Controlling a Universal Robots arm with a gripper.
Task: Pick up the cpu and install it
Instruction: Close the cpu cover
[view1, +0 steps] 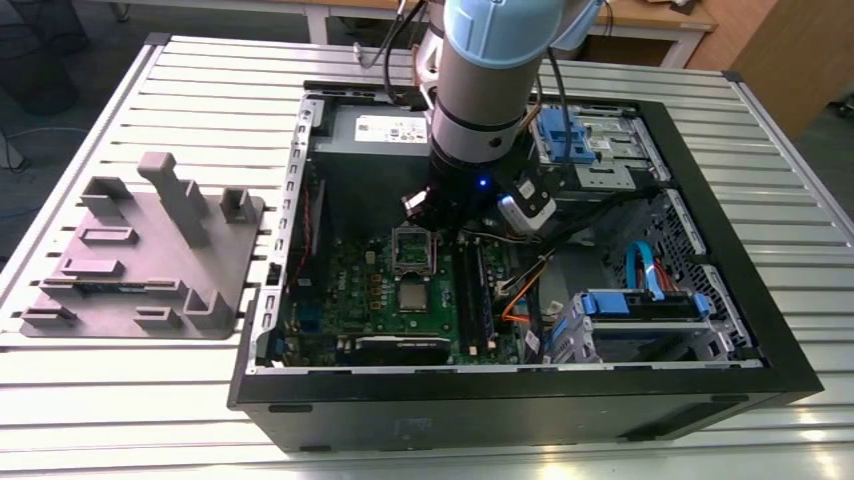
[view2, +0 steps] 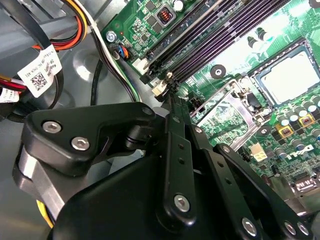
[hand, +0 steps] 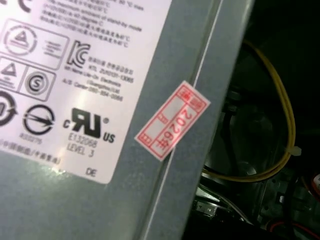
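Note:
The cpu (view1: 415, 296), a small silvery square, lies flat in its socket on the green motherboard (view1: 360, 290) inside the open computer case; it also shows in the second wrist view (view2: 290, 75). The hinged metal socket frame (view1: 411, 250) (view2: 225, 112) stands swung open beside it. My gripper (view1: 449, 222) (view2: 169, 94) hangs above the board, a little beyond the open frame and near the end of the dark memory slots (view2: 220, 35). Its black fingers (view2: 175, 145) are shut together with nothing between them, and they do not touch the cpu.
A grey plastic holder tray (view1: 147, 250) with raised blocks stands on the slatted table at the exterior view's left. The power supply (view1: 387, 130) (hand: 75, 75), loose cables (view2: 75, 30), a yellow wire (hand: 285, 115) and blue drive bays (view1: 641, 300) crowd the case around the board.

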